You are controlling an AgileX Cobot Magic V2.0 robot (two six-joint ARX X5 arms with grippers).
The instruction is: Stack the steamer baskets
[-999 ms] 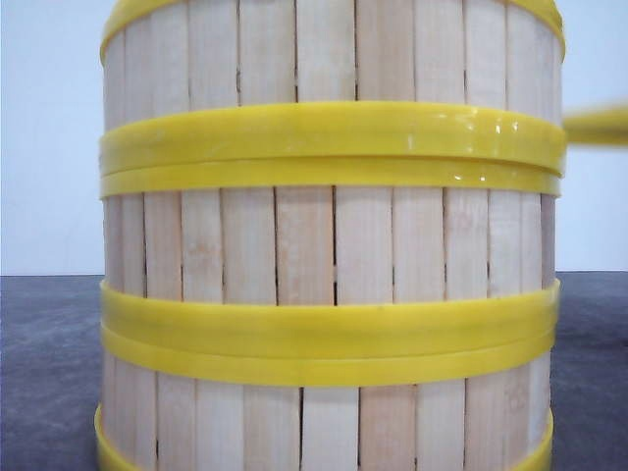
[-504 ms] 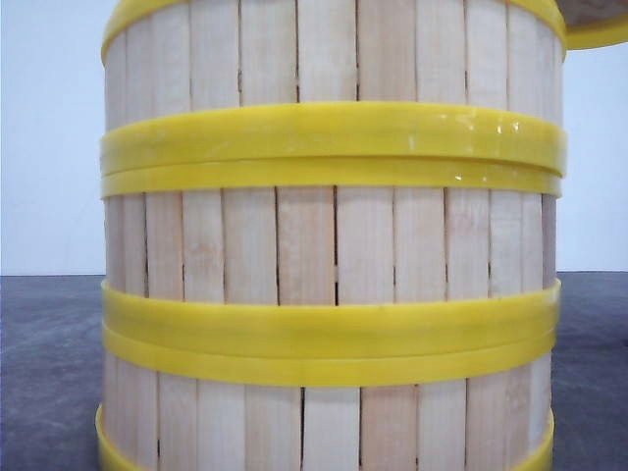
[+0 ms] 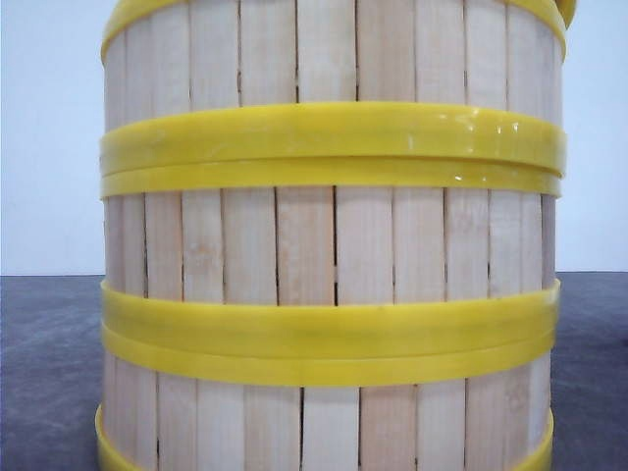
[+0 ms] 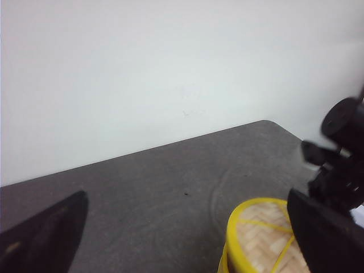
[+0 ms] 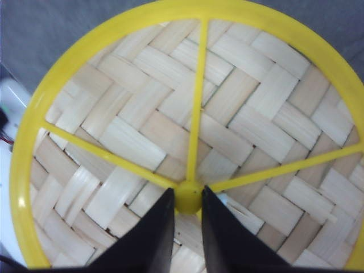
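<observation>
Three steamer baskets [image 3: 334, 245] already stand one on another on the dark table [image 3: 49, 373], filling the front view, double yellow rims marking each joint, so the stacking looks all but done. The right gripper [image 5: 187, 196] is pinched tight on the yellow hub [image 5: 187, 202] of a spoked woven disc [image 5: 256, 131]. Whether that disc is the top basket's own floor or a separate piece going on last cannot be told. If separate, seating it and letting go is what remains. The left gripper [image 4: 182, 227] hangs spread wide and empty, near the stack. Hidden: the stack's top and foot are cut off in the front view, and only a yellow sliver [image 3: 567, 8] shows at its upper right corner. Neither arm appears in that view.
</observation>
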